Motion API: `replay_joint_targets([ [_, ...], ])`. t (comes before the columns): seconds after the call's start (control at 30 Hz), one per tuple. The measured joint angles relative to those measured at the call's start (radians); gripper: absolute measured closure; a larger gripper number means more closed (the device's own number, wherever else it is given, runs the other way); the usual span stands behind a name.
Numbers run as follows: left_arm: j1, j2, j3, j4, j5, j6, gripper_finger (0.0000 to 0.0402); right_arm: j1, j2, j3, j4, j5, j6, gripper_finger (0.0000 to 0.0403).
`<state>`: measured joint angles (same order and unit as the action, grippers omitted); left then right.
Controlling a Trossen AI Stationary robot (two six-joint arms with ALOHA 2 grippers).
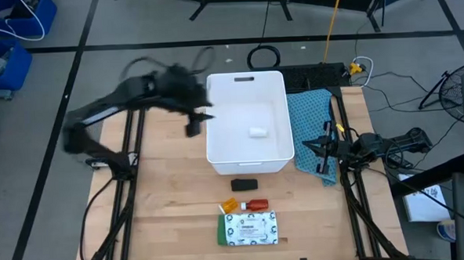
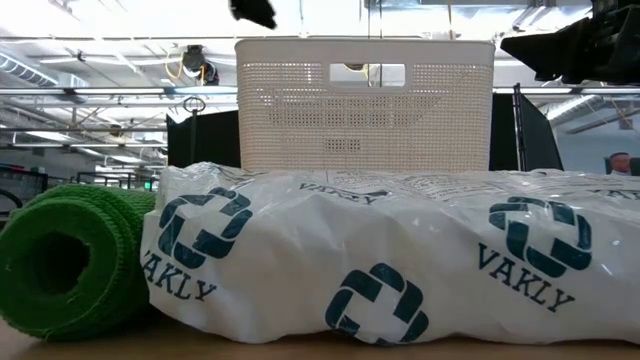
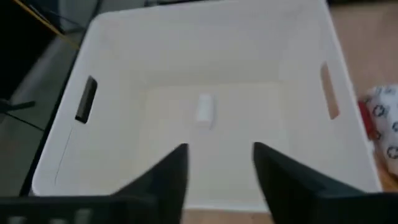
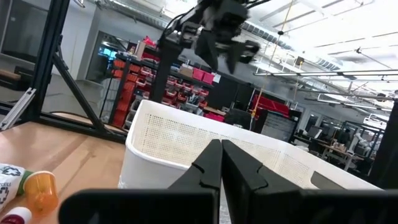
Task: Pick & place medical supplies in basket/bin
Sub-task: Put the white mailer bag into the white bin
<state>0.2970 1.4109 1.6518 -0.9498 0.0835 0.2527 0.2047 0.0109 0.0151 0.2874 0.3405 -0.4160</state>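
Note:
The white bin (image 1: 249, 157) stands mid-table, and one small white piece (image 1: 258, 131) lies on its floor (image 3: 204, 107). My left gripper (image 1: 197, 120) hovers open over the bin's left rim, its fingers (image 3: 221, 165) empty. Near the table's near edge lie the black piece (image 1: 244, 184), the orange piece (image 1: 230, 205), the red bottle (image 1: 256, 204), and the white packet with green print (image 1: 252, 228) with the green stick (image 1: 221, 231) at its left. My right gripper (image 1: 323, 147) waits shut (image 4: 221, 163) right of the bin.
A blue-green cloth (image 1: 310, 115) lies against the bin's right wall, under my right gripper. In the low view the packet (image 2: 400, 260) and green stick (image 2: 60, 260) fill the foreground before the bin (image 2: 365, 100). Bare wood lies left of the bin.

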Motion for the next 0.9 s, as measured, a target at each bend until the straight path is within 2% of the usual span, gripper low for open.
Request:
replay_joint_targets([
  [0.13, 0.008, -0.27, -0.383, 0.306, 0.062, -0.05, 0.0366, 0.0, 0.0, 0.0, 0.0, 0.0, 0.008, 0.0403],
  [0.17, 0.009, -0.328, -0.487, 0.4, 0.091, -0.064, 0.0383, 0.0, 0.0, 0.0, 0.0, 0.0, 0.008, 0.0403],
  [0.33, 0.002, -0.558, -0.98, 0.891, 0.126, -0.228, 0.0393, 0.0, 0.0, 0.0, 0.0, 0.0, 0.011, 0.0403],
  [0.5, -0.07, -0.658, -1.378, 1.379, 0.077, -0.311, 0.0398, 0.0, 0.0, 0.0, 0.0, 0.001, 0.011, 0.0403],
  [0.6, -0.099, -0.673, -1.525, 1.595, 0.012, -0.314, 0.0399, 0.0, 0.0, 0.0, 0.0, 0.002, 0.011, 0.0403],
  [0.7, -0.111, -0.673, -1.606, 1.725, -0.01, -0.311, 0.0399, 0.0, 0.0, 0.0, 0.0, 0.003, 0.011, 0.0403],
  [0.9, -0.119, -0.672, -1.642, 1.748, -0.015, -0.281, 0.04, 0.0, 0.0, 0.0, 0.0, 0.003, 0.011, 0.0403],
])
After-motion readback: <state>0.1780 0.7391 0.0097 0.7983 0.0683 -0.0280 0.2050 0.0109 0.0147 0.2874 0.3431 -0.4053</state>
